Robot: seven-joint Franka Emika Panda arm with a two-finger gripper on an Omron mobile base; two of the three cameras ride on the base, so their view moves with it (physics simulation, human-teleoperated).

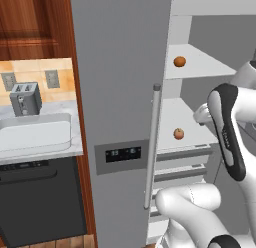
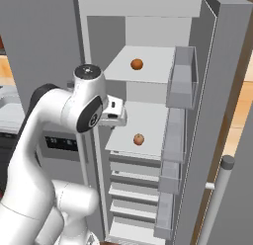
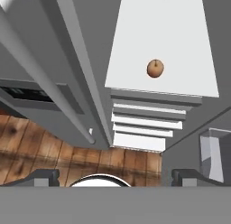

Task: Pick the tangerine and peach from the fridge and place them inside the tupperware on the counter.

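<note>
Now approach step: fingers (image 3: 113,177) spread wide, empty, outside open fridge (image 1: 120,92). Peach (image 3: 155,68) ahead on lower shelf; tangerine (image 2: 137,64) on shelf above. Next: reach in, straddle peach, close.

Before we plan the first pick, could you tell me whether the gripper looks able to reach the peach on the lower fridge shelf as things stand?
Probably yes. The fridge door stands open, and the peach sits alone on its white shelf, with nothing between it and the gripper, whose fingertips stand apart.
</note>
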